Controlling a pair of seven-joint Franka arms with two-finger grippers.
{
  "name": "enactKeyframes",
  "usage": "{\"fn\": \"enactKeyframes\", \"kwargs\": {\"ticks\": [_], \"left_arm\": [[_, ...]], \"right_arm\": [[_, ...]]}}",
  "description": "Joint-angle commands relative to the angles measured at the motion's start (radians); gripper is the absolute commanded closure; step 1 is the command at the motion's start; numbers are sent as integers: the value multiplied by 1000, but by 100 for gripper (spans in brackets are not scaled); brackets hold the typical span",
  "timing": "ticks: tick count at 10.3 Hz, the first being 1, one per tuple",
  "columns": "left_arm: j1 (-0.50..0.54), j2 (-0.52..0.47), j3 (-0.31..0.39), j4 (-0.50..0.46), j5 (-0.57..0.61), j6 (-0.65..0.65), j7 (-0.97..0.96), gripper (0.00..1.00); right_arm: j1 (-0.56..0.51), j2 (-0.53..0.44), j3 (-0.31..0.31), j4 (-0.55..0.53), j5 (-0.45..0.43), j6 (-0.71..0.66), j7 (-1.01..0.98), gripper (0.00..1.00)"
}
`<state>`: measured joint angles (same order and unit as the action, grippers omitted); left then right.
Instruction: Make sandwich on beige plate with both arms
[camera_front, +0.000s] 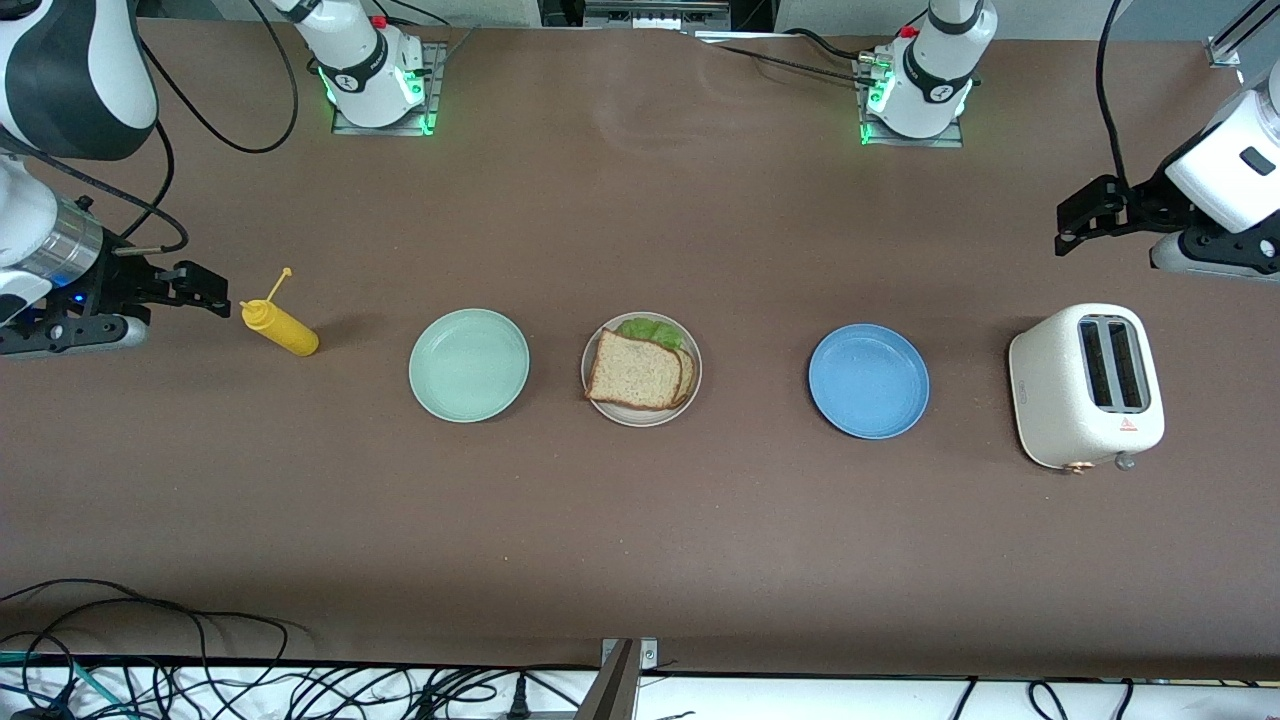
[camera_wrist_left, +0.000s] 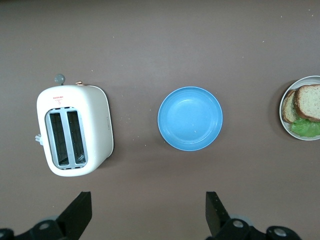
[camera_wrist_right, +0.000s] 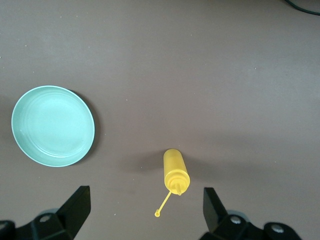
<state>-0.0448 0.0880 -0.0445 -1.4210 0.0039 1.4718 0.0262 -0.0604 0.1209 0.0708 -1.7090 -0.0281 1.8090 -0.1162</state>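
place: robotics lab | evidence: two white arm bases (camera_front: 380, 75) bolted on metal plates with green status lights | loose black cables (camera_front: 150, 670) along the brown counter (camera_front: 640, 540) edge | staged props: toaster (camera_front: 1087, 385), plates, mustard bottle (camera_front: 280, 326)

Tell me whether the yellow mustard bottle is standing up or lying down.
Standing up: the mustard bottle stands upright on the table, its cap off and dangling by the nozzle.
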Motion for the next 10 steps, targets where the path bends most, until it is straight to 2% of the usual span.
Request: {"fn": "enactKeyframes", "kwargs": {"ticks": [1,2,4,6,10], "left_arm": [[67,-37,-38,-26,-24,-10,6,0],[103,-45,-73,-41,-24,1,6,0],[98,-67,-77,-78,-24,16,1,0],[91,-103,-75,-140,-22,68,4,0],[33,-116,-35,-156,-18,74,-3,0]], "right_arm": [[1,-1,4,12,-3,-17,16,0],[1,0,4,12,-3,-17,16,0],[1,0,4,12,-3,-17,16,0],[1,0,4,12,-3,-17,15,0],[1,0,4,12,-3,-17,15,0]]}}
